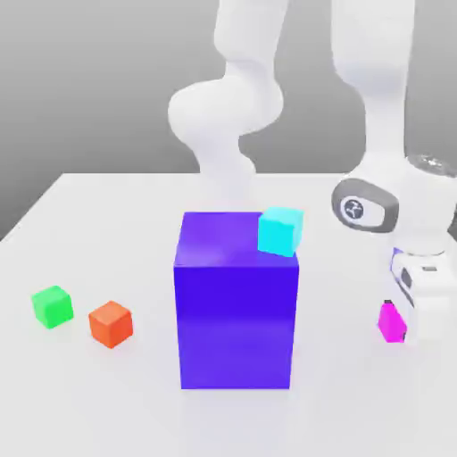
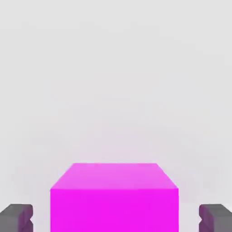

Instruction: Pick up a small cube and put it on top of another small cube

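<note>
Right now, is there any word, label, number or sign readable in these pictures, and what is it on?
No readable words or numbers.
A round grey emblem on the arm's wrist joint carries a small mark, too small to read.
The magenta cube, green cube, orange-red cube, cyan cube and purple block bear no markings.

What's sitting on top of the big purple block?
A small cyan cube sits on the big purple block, at its top's near corner toward the exterior view's right. The rest of the top is bare. The block hides the table right behind it.
</note>
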Robot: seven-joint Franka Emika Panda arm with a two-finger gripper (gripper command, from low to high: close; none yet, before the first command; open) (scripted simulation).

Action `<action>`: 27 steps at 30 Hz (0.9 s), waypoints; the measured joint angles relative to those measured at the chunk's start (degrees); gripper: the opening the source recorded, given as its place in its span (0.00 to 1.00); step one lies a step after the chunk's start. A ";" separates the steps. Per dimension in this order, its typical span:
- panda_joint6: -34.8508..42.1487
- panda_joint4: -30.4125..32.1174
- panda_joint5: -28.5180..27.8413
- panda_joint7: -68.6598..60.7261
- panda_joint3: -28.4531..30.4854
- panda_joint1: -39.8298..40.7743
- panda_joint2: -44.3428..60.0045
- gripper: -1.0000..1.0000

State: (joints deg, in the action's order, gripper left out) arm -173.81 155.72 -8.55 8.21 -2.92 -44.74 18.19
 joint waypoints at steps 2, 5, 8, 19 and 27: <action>0.07 0.00 -0.08 0.08 -0.01 0.01 0.00 0.00; 1.39 0.31 0.23 -0.24 -0.51 0.45 -1.68 0.00; 5.92 1.43 2.72 -2.18 -2.52 1.87 -7.38 0.00; 8.65 -2.34 9.82 -3.61 -2.90 5.69 -16.55 0.00; 6.89 -6.73 8.26 -1.75 0.78 8.68 -19.61 0.00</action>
State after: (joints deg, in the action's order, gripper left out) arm -166.91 148.99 -0.29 6.46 -2.14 -36.06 -1.43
